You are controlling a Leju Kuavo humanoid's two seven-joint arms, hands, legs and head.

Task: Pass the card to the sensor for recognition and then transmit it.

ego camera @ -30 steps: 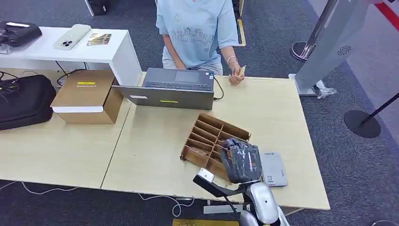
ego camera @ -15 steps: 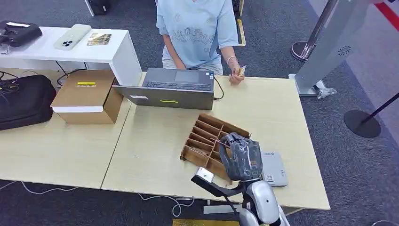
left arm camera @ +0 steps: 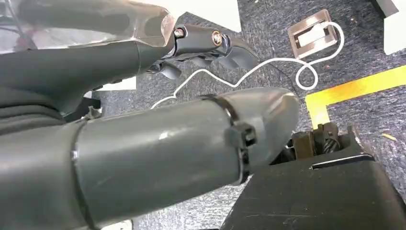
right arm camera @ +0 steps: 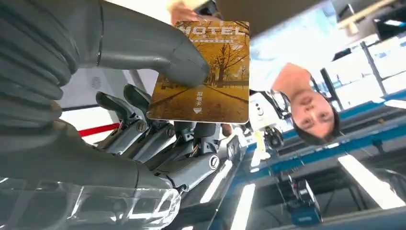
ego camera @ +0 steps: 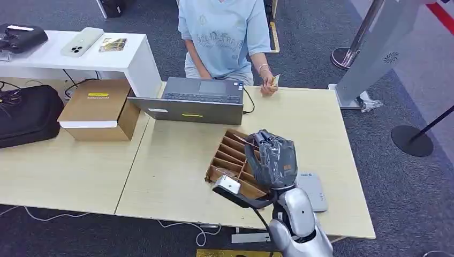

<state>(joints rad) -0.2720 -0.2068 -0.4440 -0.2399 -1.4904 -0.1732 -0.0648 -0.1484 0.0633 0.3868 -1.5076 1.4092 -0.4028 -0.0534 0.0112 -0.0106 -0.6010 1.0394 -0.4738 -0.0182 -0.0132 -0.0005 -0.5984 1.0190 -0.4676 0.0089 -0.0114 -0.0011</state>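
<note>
- The light wooden table (ego camera: 316, 115) carries everything within the robot's reach; its near edge runs just in front of the robot, so the work sits low and close.
- A person (ego camera: 225, 32) in a pale blue top sits at the far side behind an open laptop (ego camera: 195, 101), a small card-like thing raised in one hand by the table edge; that seat suits receiving what the robot passes over.
- A cardboard box (ego camera: 99, 107) and a black bag (ego camera: 27, 115) lie off to the left, well apart from the working area.
- The wooden slotted tray (ego camera: 227, 155) lies near the table's front, its dividers made to keep cards upright and easy to pinch out.
- The right hand (ego camera: 273, 158) is raised above the tray's near end, fingers gathered; in the right wrist view the thumb (right arm camera: 158, 50) presses the card against the darker fingers (right arm camera: 139, 134), so this hand holds the card, face outward and largely uncovered, which I judge leaves it readable.
- The grey sensor (ego camera: 313, 191), a flat reader, lies on the table just beside the tray, partly hidden behind the raised hand; being this near, it should need only a short carry, and that step looks not yet done.
- The card (right arm camera: 203, 72), gold-toned with "HOTEL" printed on it, is up in the right hand, off the table and apart from the sensor.
- The left hand (left arm camera: 210, 43) hangs by the robot's body over carpet; its fingers are open and it holds nothing.
</note>
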